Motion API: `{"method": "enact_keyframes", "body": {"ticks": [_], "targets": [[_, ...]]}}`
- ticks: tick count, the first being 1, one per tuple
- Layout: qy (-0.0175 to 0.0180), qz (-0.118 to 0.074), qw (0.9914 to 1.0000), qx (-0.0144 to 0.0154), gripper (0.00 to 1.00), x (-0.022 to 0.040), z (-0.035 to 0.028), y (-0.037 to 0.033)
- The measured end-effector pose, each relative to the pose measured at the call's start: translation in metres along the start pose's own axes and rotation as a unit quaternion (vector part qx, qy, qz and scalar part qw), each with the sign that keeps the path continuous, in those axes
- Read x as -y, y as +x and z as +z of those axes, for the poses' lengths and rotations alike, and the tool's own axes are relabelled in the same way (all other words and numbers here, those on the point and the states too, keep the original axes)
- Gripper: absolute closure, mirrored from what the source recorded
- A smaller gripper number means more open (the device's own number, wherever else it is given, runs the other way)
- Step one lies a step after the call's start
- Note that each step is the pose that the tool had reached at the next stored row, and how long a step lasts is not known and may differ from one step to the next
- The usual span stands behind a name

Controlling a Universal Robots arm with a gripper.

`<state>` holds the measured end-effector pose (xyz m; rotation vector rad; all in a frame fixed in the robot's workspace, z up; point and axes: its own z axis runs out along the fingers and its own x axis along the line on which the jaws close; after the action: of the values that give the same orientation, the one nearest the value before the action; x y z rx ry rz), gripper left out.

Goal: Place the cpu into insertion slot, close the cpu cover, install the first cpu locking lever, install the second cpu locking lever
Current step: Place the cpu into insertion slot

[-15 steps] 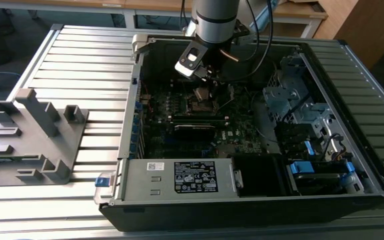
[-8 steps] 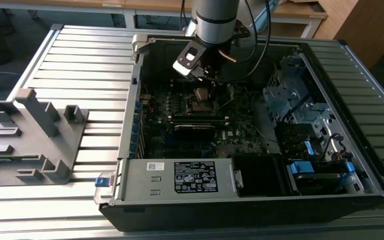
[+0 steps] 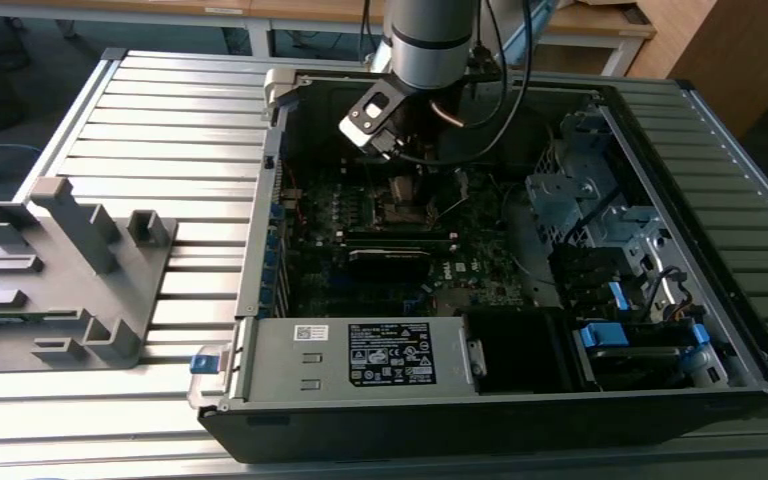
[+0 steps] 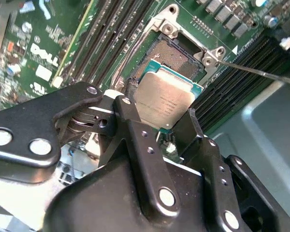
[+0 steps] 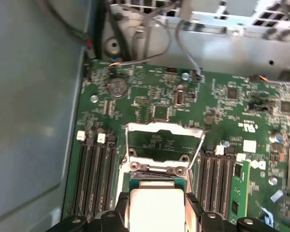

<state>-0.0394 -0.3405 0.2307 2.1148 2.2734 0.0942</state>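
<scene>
Nearest us in the exterior view, the grey power-supply box point(image 3: 357, 355) sits at the near edge of the open computer case point(image 3: 738, 160), which lies on the slatted table point(image 3: 157, 110). A grey fixture point(image 3: 64, 270) stands well apart on the exterior view's left. Farther in lies the motherboard point(image 3: 484, 290), and on it the insertion slot point(image 3: 404, 200), with the arm point(image 3: 427, 40) standing over it from the far side.

In both wrist views we see the gripper point(image 4: 159, 110) clenched on the cpu point(image 4: 162, 96) — the two black fingers point(image 4: 131, 121) press on opposite edges of the chip, its metal face turned toward the cameras. The relation that matters is chip to slot. The insertion slot point(image 4: 176, 55) lies directly past the fingertips, under and just ahead of the chip's free edge, and the chip hides the nearer part of it. We judge the cpu to be held above the slot, not seated; how much gap there is we cannot tell. In the first wrist view the chip's edges run roughly square with the slot's rim, so little turning seems needed.

Beyond the slot the cpu cover point(image 5: 164, 128) stands swung open, board showing through its window, and a thin locking lever point(image 4: 261, 73) juts free to one side — neither is closed yet.
</scene>
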Motion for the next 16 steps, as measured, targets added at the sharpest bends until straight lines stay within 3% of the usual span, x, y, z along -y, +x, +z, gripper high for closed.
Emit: {"method": "enact_keyframes", "body": {"ticks": [5,10,16], "targets": [[-0.0005,0.04,0.99921,0.0027,0.46,0.0001,0.0011,0.0],[-0.0007,0.04,0.99921,0.0027,0.46,0.0021,0.0032,0.0001],[-0.0006,0.04,0.99921,0.0027,0.46,0.0046,0.0128,0.0001]]}}
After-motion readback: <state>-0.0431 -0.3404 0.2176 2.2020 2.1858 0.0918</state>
